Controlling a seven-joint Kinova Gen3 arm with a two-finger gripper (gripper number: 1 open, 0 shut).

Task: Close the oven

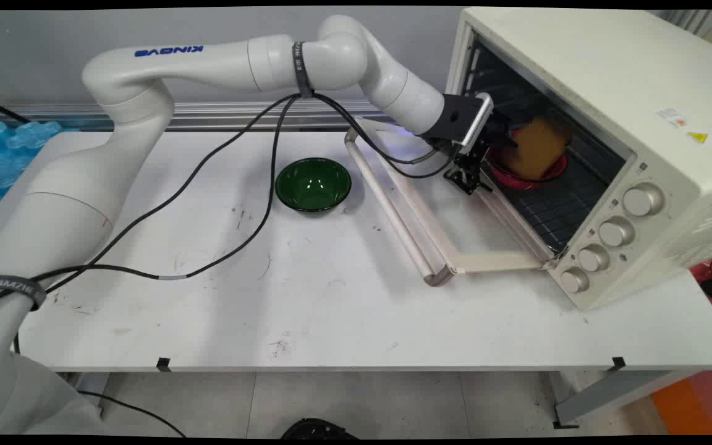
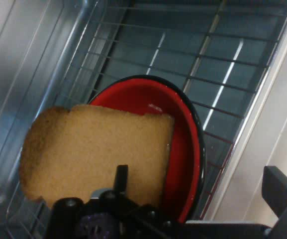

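A tan slice of bread (image 1: 538,148) stands tilted in a red bowl (image 1: 532,177) on the wire rack (image 1: 554,207) inside the open toaster oven (image 1: 584,74). My gripper (image 1: 505,141) reaches into the oven's mouth, right at the bread. In the hand view the bread (image 2: 93,154) leans across the red bowl (image 2: 185,149), covering its left half. My gripper (image 2: 201,180) is open: one finger shows in front of the bread's lower edge, and the other is far off to the right, clear of the bowl.
The oven door (image 1: 436,216) lies folded down flat on the table, below the arm. A dark green bowl (image 1: 313,183) sits left of the door. Black cables (image 1: 207,204) hang from the arm across the table's left half.
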